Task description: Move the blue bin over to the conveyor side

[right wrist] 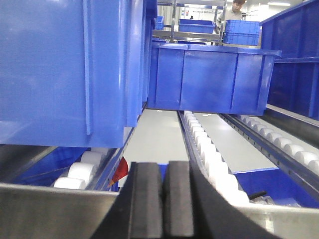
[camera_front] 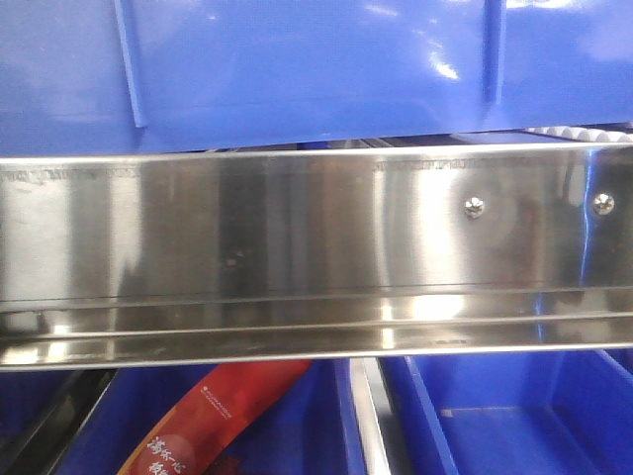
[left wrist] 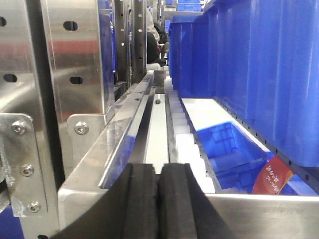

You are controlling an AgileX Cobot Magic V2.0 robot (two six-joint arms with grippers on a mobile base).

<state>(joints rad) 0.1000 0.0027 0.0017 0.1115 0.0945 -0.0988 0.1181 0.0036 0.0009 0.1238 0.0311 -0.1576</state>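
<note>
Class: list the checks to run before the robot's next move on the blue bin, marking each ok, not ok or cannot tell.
1. Left gripper open: not ok, shut, empty.
2. Right gripper open: not ok, shut, empty.
3. Blue bin in view: ok, above the steel rail.
4. Bin gripped: not ok.
5. Conveyor in view: not ok, no camera shows it.
6. Route to conveyor free: cannot tell.

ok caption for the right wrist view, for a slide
Shut right gripper facing a glossy blue ribbed plastic bin above white roller tracks
</note>
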